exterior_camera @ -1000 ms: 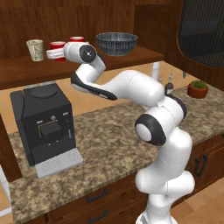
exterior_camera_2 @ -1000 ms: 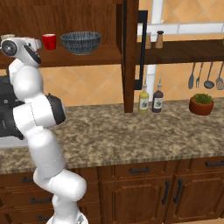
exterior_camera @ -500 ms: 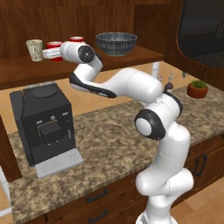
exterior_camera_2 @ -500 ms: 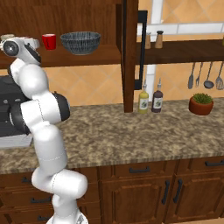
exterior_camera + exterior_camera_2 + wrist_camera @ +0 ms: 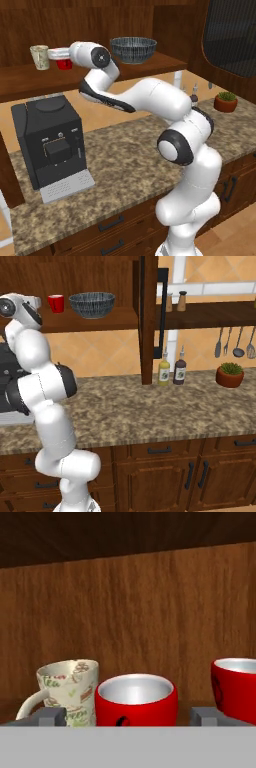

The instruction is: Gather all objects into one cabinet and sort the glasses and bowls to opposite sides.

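Beige speckled tumbler [image 5: 70,692] sits at the far left of the cabinet shelf [image 5: 30,80]. Just beside it, a red cup [image 5: 136,701] stands between the gripper's [image 5: 134,716] wide-spread fingertips [image 5: 50,716], which grip nothing. Second red cup [image 5: 236,687] next along. Further right, the grey bowl [image 5: 133,49] stands apart.
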Available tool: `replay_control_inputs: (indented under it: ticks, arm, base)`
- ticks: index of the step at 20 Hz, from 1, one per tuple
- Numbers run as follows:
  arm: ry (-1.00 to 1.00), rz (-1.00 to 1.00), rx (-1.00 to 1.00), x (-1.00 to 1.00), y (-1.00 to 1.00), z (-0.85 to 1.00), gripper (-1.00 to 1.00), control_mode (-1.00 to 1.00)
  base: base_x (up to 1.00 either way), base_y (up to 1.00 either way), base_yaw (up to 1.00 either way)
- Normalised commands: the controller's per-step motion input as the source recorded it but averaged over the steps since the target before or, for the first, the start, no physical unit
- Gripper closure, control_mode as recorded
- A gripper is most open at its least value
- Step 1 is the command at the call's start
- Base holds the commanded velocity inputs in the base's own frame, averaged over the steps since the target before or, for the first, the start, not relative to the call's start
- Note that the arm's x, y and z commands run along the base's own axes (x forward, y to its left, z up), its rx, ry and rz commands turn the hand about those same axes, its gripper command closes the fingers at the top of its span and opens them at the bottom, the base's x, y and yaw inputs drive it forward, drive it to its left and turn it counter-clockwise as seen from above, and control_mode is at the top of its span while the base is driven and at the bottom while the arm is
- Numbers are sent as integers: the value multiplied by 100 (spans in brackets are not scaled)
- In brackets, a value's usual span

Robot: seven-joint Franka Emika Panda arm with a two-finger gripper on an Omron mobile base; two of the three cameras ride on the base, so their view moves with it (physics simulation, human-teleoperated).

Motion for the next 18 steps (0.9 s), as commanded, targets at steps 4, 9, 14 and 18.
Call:
replay_control_inputs:
  ticks: [4,9,14,18]
  arm:
    - [19,-31,4,-64,-26,20,-100,-100]
    - [12,-33,5,-86,-42,3,-100,-100]
    - [6,-14,0,-47,-40,0,-100,-100]
    - [4,-3,0,-30,-44,0,-100,-100]
  base:
    - [0,0,0]
    - [0,0,0]
    - [0,0,0]
    - [0,0,0]
